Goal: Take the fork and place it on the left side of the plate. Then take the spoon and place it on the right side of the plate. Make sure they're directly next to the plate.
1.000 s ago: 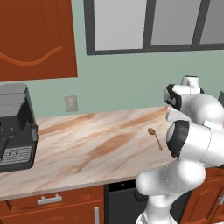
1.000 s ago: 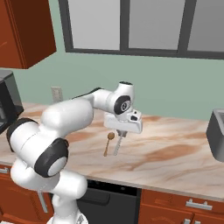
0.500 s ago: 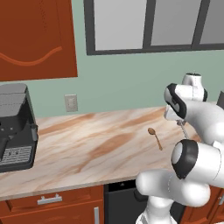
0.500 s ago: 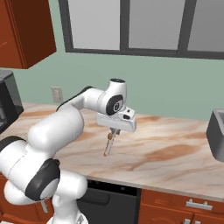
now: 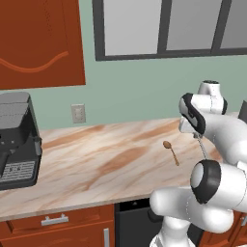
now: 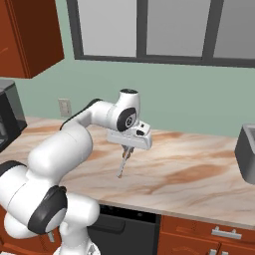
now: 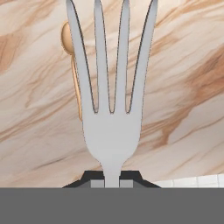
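Above the marble counter (image 6: 199,174), the robot's gripper (image 6: 128,149) pinches the silver fork (image 7: 111,100) by its handle, tines held level, while the brown spoon (image 5: 171,151) lies flat on the countertop just below.

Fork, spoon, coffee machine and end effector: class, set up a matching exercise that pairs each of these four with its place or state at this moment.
Things:
1. fork
2. spoon
3. coffee machine
4. end effector

Places or states:
A. lying flat on the marble counter
B. standing at the counter's left end
C. shut on a handle
D. held level above the counter

Pairs: 1-D, 2-A, 3-B, 4-C
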